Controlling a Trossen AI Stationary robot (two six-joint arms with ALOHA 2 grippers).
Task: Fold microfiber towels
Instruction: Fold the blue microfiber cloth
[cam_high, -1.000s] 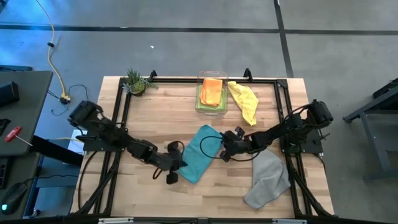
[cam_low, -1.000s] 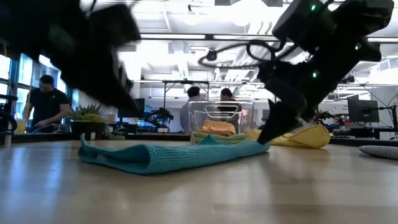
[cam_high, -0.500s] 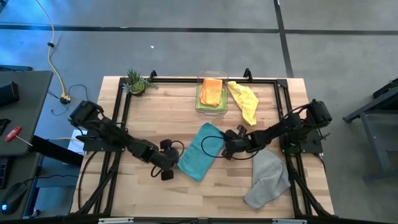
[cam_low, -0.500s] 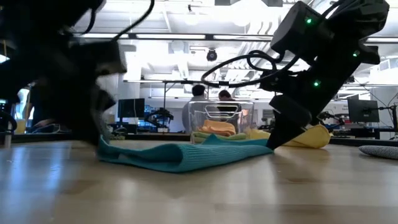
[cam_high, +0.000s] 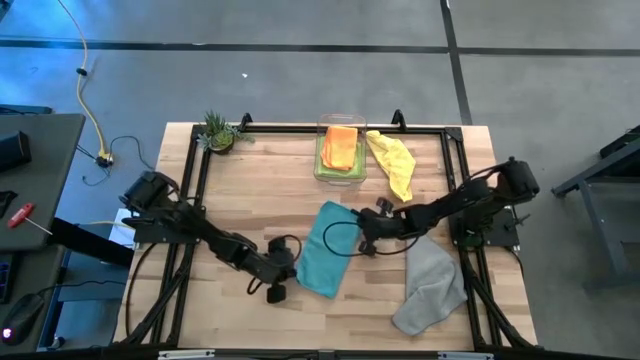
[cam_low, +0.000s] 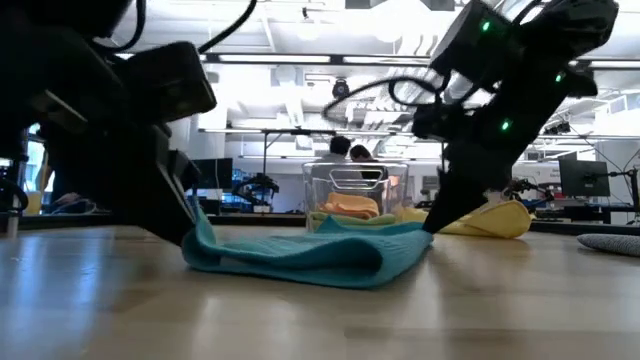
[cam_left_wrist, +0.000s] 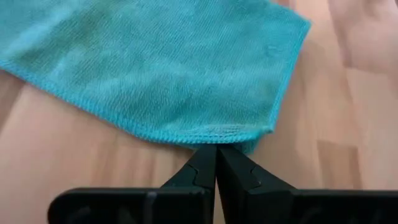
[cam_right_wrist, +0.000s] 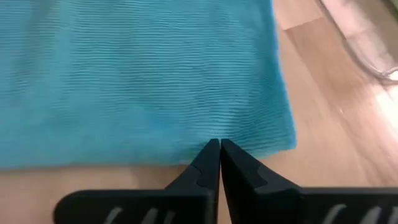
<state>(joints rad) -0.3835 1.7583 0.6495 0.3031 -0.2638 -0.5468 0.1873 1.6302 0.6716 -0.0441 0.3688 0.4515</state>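
Teal towel (cam_high: 322, 262) lies mid-table, half folded, each shut pincer only touching an edge: left pincer (cam_high: 283, 272) pushing against its near-left hem, right pincer (cam_high: 366, 236) resting against its right edge. Risk: uneven pulling could slip a hem (thin grips) and skew the fold. Five towels: teal, grey (cam_high: 430, 285) and yellow (cam_high: 393, 163) on the table (cam_high: 250, 190), orange (cam_high: 341, 145) over green (cam_high: 322, 158) in one bin (cam_high: 341, 122).

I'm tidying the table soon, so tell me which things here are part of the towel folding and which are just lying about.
Job: teal towel, touched by left gripper and right gripper; orange towel on lime green towel in the bin; yellow towel; grey towel.

Lying about: clear bin, potted plant.
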